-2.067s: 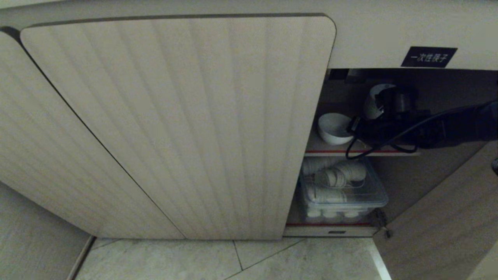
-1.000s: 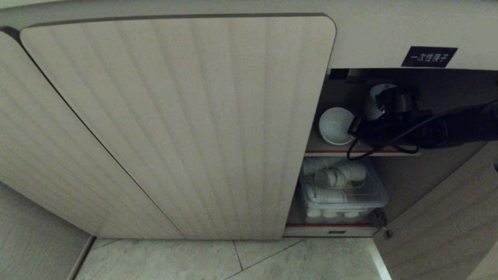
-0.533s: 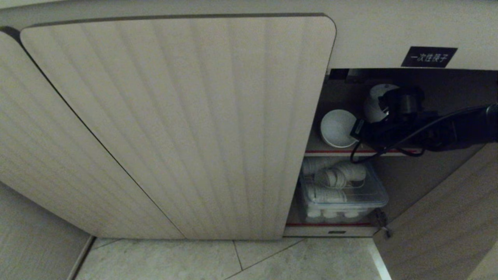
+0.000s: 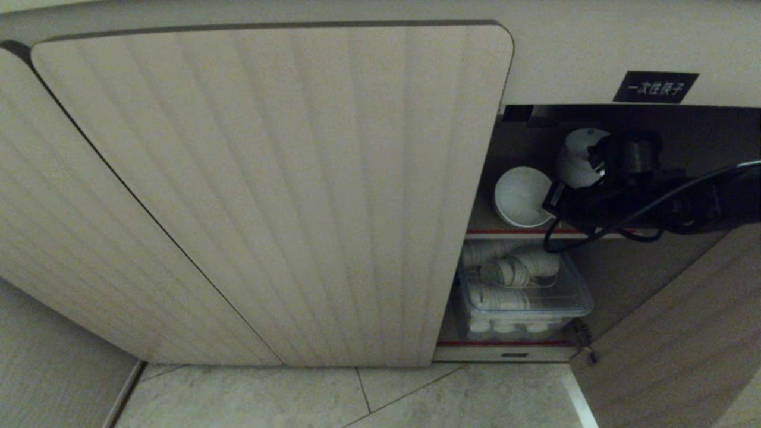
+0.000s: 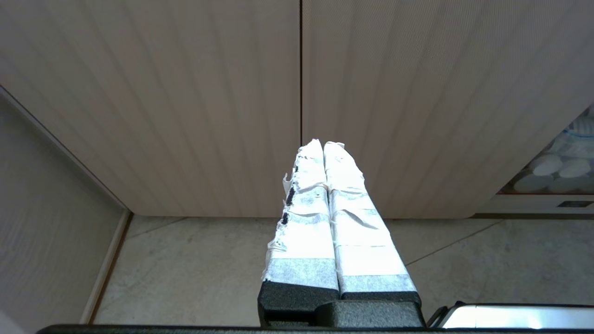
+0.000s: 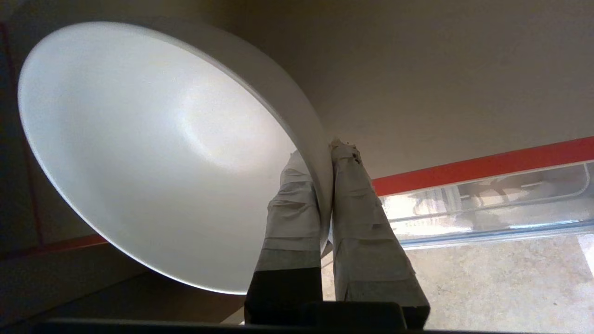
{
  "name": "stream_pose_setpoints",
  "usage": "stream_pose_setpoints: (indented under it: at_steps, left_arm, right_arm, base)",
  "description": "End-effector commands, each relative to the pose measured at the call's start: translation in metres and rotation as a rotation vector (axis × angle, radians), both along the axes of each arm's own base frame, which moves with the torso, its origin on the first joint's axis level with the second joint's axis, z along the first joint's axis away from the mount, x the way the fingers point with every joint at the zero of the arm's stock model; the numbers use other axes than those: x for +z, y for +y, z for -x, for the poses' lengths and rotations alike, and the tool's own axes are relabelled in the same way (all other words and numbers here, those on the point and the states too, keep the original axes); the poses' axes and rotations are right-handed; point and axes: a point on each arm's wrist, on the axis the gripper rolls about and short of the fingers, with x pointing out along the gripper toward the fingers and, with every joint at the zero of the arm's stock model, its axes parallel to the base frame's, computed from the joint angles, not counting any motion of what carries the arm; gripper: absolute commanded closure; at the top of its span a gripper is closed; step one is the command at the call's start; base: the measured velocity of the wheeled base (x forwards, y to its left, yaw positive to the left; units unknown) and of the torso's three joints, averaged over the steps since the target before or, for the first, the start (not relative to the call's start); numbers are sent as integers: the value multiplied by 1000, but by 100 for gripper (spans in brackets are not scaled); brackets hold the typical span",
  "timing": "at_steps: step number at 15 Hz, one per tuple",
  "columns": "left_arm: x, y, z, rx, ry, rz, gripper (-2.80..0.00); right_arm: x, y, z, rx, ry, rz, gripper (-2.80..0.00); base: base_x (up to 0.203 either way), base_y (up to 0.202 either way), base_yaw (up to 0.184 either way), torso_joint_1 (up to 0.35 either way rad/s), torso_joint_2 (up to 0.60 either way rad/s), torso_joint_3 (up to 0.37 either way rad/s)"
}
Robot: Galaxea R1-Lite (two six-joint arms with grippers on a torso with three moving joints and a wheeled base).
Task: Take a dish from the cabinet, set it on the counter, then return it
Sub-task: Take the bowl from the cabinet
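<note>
1 white bowl (image 6: 153, 148) is pinched by its rim between the taped fingers (image 6: 362, 232) of the right tool (image 4: 550, 205), tilted on edge over the upper shelf (image 4: 505, 232) of the cabinet (image 4: 267, 190), at 3 o'clock in the head view. The left tool (image 5: 323, 153) is parked shut, holding nothing. Such a thin rim grip could slip, or the bowl could be knocked against the closed door during withdrawal.

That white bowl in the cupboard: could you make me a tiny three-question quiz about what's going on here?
1. True or false: the right gripper pinches the rim of the bowl.
2. Where is the bowl? A) upper shelf B) floor C) plastic box
3. Fill in: the left gripper is ____.

Key: 1 true; 2 A; 3 shut, holding nothing.
</note>
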Motion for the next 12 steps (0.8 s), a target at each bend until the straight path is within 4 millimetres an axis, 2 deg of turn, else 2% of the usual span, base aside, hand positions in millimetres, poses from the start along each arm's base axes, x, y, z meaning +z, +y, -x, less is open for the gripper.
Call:
stream_pose_setpoints:
  at_steps: [1,12]
  left_arm:
    - [0,0,0,-2,-1,0,0]
    - [0,0,0,1,-1,0,0]
  right_arm:
    - [7,0,4,0,-18,-5,0]
    - [10,-4,39,1,12,-2,0]
  base:
    - [0,0,0,0,0,0]
    - [0,0,0,0,0,0]
